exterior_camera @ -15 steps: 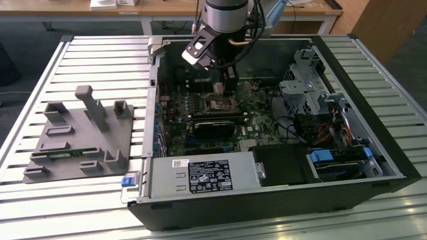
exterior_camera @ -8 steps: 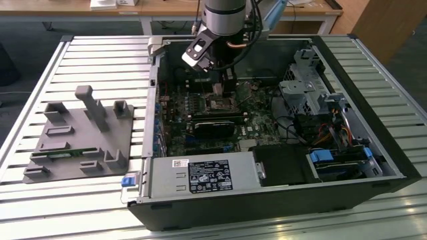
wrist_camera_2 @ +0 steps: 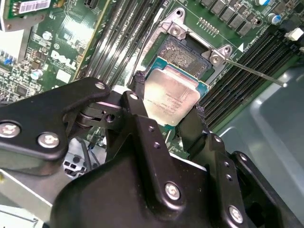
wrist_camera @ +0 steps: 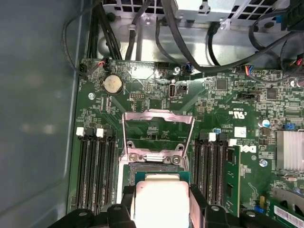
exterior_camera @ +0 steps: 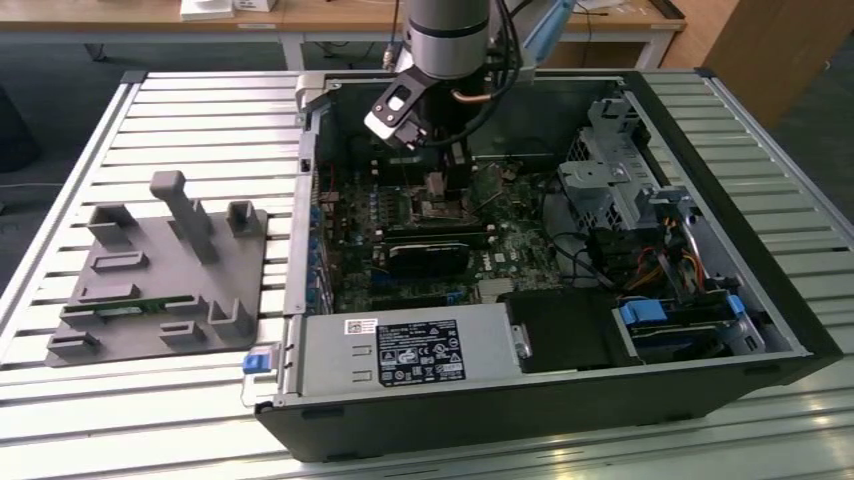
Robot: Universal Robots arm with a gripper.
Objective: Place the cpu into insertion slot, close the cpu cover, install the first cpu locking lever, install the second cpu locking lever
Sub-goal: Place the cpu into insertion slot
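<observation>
— What is pinched by the gripper [wrist_camera_2: 167, 97]?

— The cpu [wrist_camera_2: 175, 107], a flat square with a dull silvery metal top and a thin green rim. It is clamped at two opposite edges between matte black fingers [wrist_camera_2: 138, 83].

— Where is it held?

— Partly over the insertion slot [wrist_camera_2: 183, 53], a dark, finely grained square edged in bright metal. Whether contact is made cannot be told. In the first wrist view, the cpu cover [wrist_camera: 159, 117], a thin silver frame, is seen swung open above the green board [wrist_camera: 213, 95].
</observation>
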